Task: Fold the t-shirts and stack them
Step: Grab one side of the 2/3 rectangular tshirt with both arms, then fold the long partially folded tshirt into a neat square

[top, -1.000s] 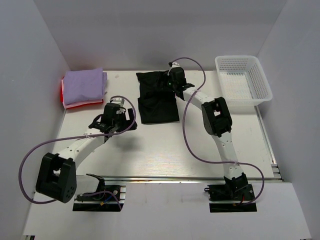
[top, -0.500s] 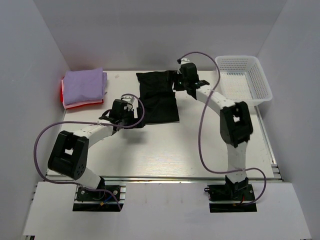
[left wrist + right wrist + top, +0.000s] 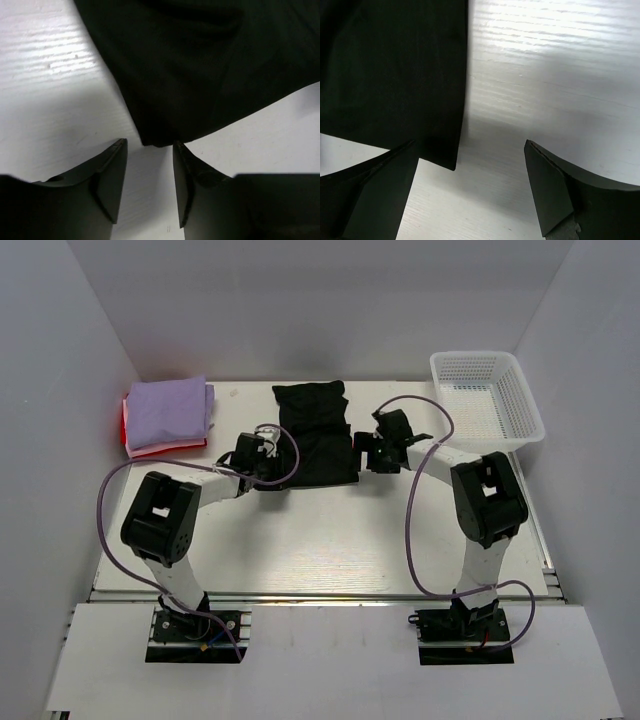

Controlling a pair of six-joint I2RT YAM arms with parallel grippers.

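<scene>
White table (image 3: 300,540) underneath; saw black t-shirt (image 3: 315,435) corner between left gripper (image 3: 150,145) tips, half parted, unpinched; saw other corner beside right gripper (image 3: 470,142), spread wide, gripped nothing.

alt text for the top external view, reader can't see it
A folded black t-shirt lies with the left gripper at its near left corner and the right gripper at the near right. A lavender t-shirt tops a red-pink t-shirt far left; white basket far right.

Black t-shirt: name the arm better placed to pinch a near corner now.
Left, likely. The left claw has the black t-shirt corner centred between close-set jaws; the right claw gapes wide, corner off-centre beside one finger.
</scene>
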